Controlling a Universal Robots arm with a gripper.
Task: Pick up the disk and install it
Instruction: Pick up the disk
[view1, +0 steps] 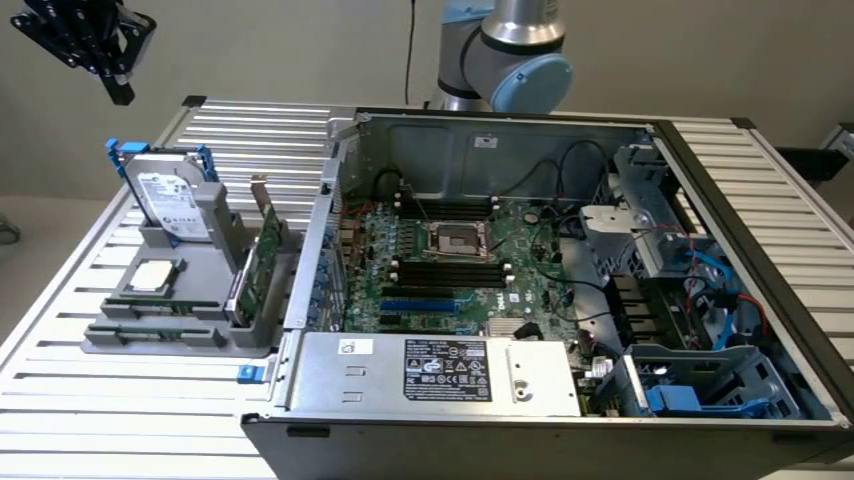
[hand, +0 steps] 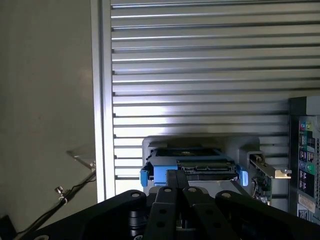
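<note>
You're at the approach stage; the pick hasn't begun. The end effector (view1: 120, 92) hangs high above the far corner of the bench (view1: 120, 415) on the exterior view's left. It's clenched w/ nothing in it, and the wrist view has its tips pressed together.

The disk (view1: 174, 195) stands on edge in a grey holder (view1: 154, 338), just outside the open PC case (view1: 747, 250), blue carrier rails at its sides. It's below the end effector and well apart from it. In the wrist view you look down on its top edge (hand: 192, 167).

My read: a grasp needs the tips parted first, then lined up over that top edge, then prob. a straight lift out of the slot. Mind the processor chip (view1: 154, 277) and the green card (view1: 267, 250) in the same holder. Install spot looks like the blue drive bay (view1: 687, 395) inside the case, though I can't be sure.

Writing: the disk has a white label and the PSU (view1: 447, 370) a black sticker. Print on both is too small to read.
</note>
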